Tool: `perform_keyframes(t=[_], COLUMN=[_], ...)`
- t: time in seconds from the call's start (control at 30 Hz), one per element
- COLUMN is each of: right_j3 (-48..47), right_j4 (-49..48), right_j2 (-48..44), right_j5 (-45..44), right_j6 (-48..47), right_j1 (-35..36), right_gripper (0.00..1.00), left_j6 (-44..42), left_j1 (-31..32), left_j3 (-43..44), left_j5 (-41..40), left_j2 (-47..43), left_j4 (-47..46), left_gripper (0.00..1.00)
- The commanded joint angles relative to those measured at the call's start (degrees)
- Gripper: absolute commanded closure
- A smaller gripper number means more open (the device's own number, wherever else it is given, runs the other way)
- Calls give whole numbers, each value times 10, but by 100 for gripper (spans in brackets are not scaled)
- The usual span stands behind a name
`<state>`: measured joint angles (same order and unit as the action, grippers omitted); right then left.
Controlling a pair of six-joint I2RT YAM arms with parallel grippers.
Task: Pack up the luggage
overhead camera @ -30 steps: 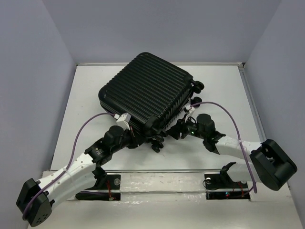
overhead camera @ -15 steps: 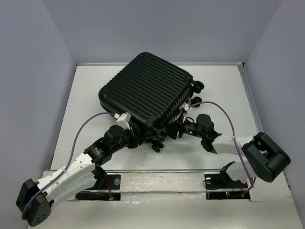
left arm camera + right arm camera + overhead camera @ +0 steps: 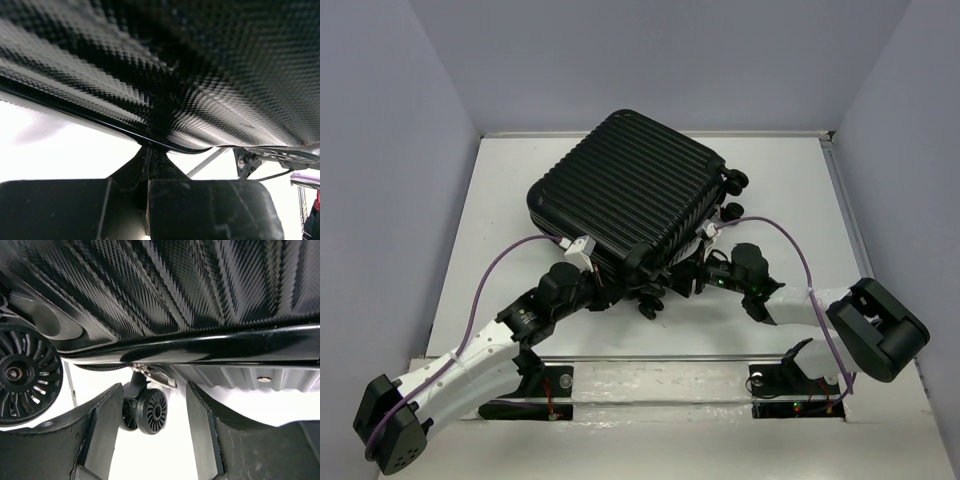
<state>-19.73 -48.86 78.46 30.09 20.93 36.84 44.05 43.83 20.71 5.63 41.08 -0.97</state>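
Observation:
The luggage (image 3: pixel 625 190) is a closed black ribbed hard-shell suitcase lying flat and askew on the white table. My left gripper (image 3: pixel 607 291) is at its near-left edge. In the left wrist view the fingers (image 3: pixel 148 160) are pressed together, their tips touching the suitcase's rim (image 3: pixel 165 142). My right gripper (image 3: pixel 692 275) is at the near-right corner. In the right wrist view it (image 3: pixel 155 387) is open just below the shell (image 3: pixel 175 290). A metal zipper pull (image 3: pixel 150 372) and a small caster wheel (image 3: pixel 151 411) show between its fingers.
Caster wheels stick out at the suitcase's right side (image 3: pixel 735 181) and near corner (image 3: pixel 648 311). A larger wheel (image 3: pixel 25 372) is close on the left of the right wrist view. Grey walls enclose the table (image 3: pixel 790 200). A rail (image 3: pixel 650 358) runs along the near edge.
My right arm has moved left, bringing its gripper in against the suitcase's near-right corner. The left arm and the suitcase have not visibly moved.

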Motion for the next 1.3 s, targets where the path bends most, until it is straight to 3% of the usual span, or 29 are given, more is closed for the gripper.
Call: perform_keyframes(t=[0.0, 0.17, 0.3, 0.5, 0.6, 0.93, 1.07, 1.27], right_j3=[-36, -48, -58, -44, -19, 51, 69, 36], right_j4=[-24, -40, -65, -124, -130, -10, 3, 77], right_j2=[11, 33, 60, 83, 57, -50, -89, -114], right_j5=[-11, -13, -9, -13, -60, -336, -349, -417], right_j6=[-20, -18, -8, 28, 39, 51, 56, 44], right_j1=[5, 5, 10, 24, 53, 232, 232, 289], right_gripper=[41, 43, 53, 81, 92, 93, 93, 93], left_j6=[9, 9, 6, 1, -12, -30, -26, -22], left_j1=[4, 6, 6, 6, 6, 6, 6, 10], left_j3=[36, 39, 43, 54, 78, 173, 188, 205], left_j5=[-2, -3, -3, -6, -16, -16, -17, 2], left_j2=[-8, -3, 6, 15, 48, 179, 189, 222], left_j4=[-51, -54, -56, -69, -86, -169, -179, -191], left_gripper=[94, 94, 94, 94, 94, 94, 94, 94])
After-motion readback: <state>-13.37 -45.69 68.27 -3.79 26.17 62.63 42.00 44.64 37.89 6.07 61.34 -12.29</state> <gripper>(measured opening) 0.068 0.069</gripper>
